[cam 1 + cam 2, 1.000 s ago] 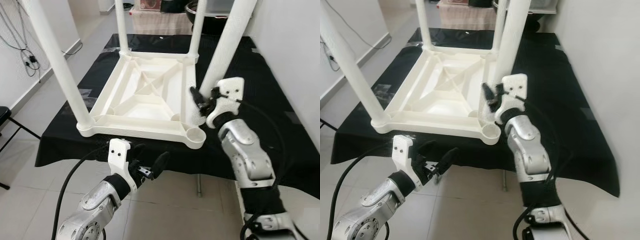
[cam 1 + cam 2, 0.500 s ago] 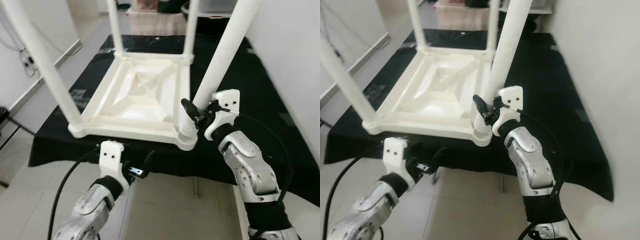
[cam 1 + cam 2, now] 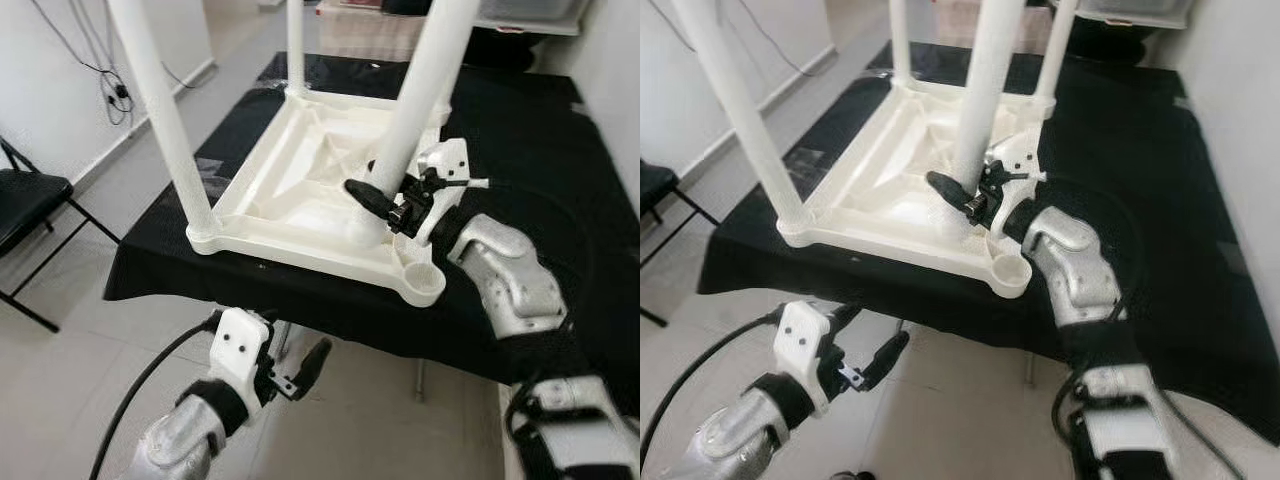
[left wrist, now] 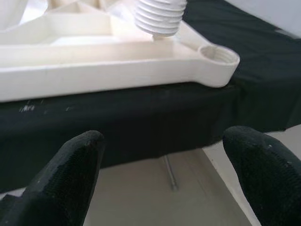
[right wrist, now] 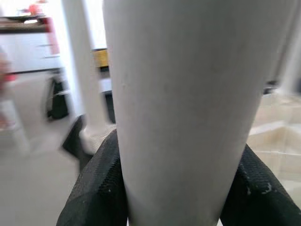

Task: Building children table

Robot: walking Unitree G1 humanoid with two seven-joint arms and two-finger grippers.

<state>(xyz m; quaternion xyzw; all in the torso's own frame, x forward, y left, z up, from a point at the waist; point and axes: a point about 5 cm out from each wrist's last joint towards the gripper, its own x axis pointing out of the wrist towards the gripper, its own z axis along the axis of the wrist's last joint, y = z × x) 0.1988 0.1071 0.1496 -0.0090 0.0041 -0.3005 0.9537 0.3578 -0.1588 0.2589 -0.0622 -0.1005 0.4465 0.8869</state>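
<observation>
White plastic tabletop (image 3: 300, 180) lying upside down on a black-draped stand (image 3: 520, 130), near corner overhanging the front edge so its empty socket (image 3: 424, 277) stays reachable. Three legs already upright at the other corners. Right gripper (image 3: 385, 200) clenched on the loose leg (image 3: 420, 90), tilted, low end just inside the rim, short of the socket; probably about to be swung across and screwed in.

Right eye: same layout, left gripper (image 3: 855, 355) low before the front edge, released, likely ready to steady the top.

Left wrist: spread black fingers (image 4: 66, 174), threaded leg end (image 4: 160, 16) beside the open socket (image 4: 217, 55).

Right wrist: leg (image 5: 183, 103) squeezed between both pads (image 5: 99, 193).
</observation>
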